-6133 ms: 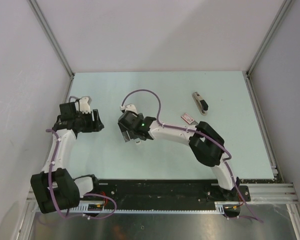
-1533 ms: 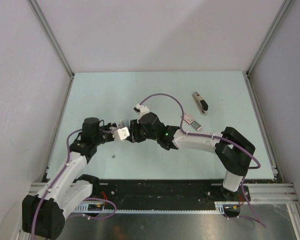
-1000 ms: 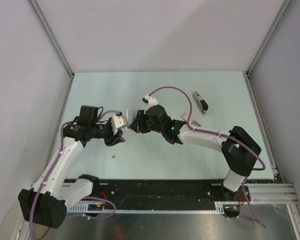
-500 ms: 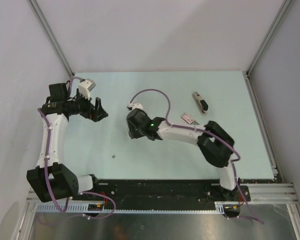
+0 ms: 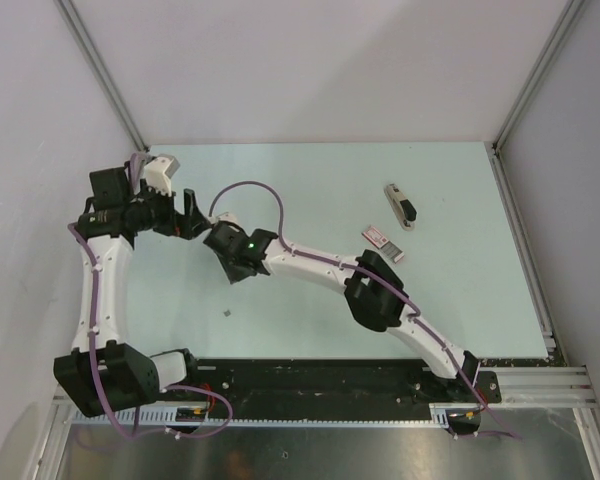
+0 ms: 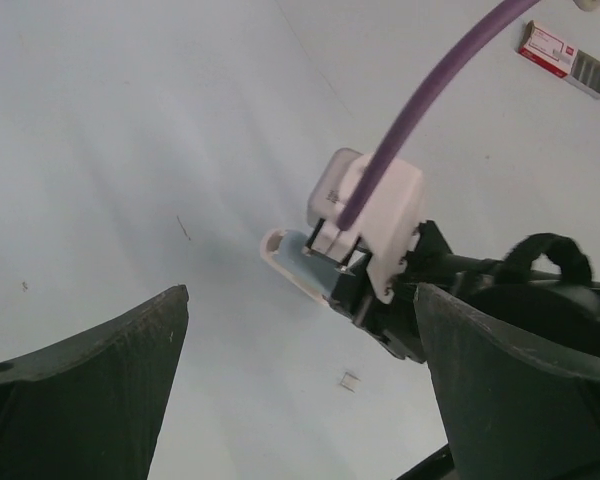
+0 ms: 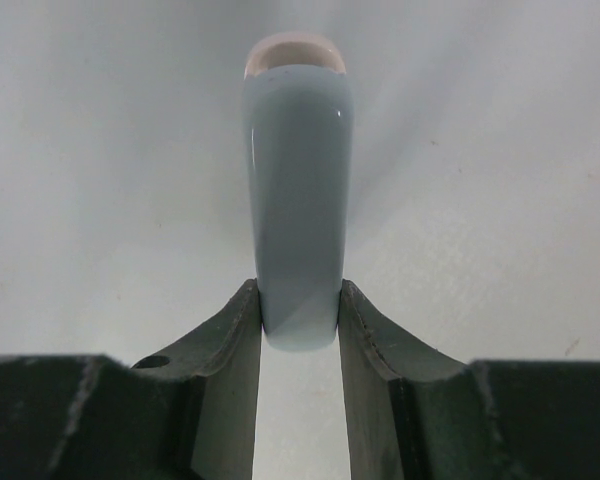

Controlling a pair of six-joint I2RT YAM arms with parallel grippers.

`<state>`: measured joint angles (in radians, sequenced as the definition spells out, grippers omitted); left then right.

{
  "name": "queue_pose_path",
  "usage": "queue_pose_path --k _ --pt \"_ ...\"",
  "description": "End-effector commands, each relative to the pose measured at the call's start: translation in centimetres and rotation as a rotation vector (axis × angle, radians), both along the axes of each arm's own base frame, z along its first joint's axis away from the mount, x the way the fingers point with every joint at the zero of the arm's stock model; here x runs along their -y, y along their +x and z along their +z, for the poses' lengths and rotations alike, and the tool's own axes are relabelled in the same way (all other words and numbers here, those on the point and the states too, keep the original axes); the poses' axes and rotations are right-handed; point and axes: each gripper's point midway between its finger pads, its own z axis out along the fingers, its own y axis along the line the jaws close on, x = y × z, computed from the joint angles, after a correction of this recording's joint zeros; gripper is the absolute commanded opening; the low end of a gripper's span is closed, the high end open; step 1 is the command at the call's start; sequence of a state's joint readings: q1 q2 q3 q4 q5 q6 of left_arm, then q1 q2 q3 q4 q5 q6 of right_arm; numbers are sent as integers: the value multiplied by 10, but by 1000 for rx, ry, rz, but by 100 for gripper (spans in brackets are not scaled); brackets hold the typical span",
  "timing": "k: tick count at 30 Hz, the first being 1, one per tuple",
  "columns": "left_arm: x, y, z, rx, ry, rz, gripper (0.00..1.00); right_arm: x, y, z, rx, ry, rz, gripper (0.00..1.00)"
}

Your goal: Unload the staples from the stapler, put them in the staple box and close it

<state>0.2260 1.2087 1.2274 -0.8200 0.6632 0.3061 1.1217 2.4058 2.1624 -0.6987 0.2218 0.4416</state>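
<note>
The stapler (image 5: 401, 205), dark with a pale beige top, lies on the table at the back right, far from both grippers. A tiny grey staple bit (image 5: 226, 316) lies on the table near the front left; it also shows in the left wrist view (image 6: 350, 380). My right gripper (image 5: 232, 268) (image 7: 299, 292) is shut on a pale blue-grey elongated piece with a beige tip (image 7: 297, 170), low over the table. That piece also shows in the left wrist view (image 6: 288, 262). My left gripper (image 5: 187, 215) (image 6: 300, 400) is open and empty, just left of the right gripper.
A flat pink-and-white box (image 5: 380, 238) (image 6: 565, 60) lies near the stapler, right of centre. The right arm (image 5: 370, 290) stretches across the middle of the table. Walls close the table at the back and both sides.
Both arms met mid-table a second ago, then parted. Since half a second ago my right gripper has moved further left with the pale piece; the left gripper stays at the back left.
</note>
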Motion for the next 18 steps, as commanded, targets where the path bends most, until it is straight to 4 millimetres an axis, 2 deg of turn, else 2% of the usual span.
queue_pose_path --k 1,4,7,10,12,18 --pt "-9 3 27 55 -7 92 99 3 1 -10 -26 -69 17 0" --pt "-8 2 30 49 -35 108 100 -2 3 -14 -42 -47 18 2" --pt "-7 2 27 30 -53 115 99 -7 5 -12 -47 -14 14 16" --pt "-9 2 20 12 -61 129 99 -11 7 4 -21 36 18 38" --pt "-8 3 17 4 -67 129 99 -12 11 16 -3 71 17 49" --pt "-7 2 8 -7 -58 111 100 -7 23 57 28 147 23 66"
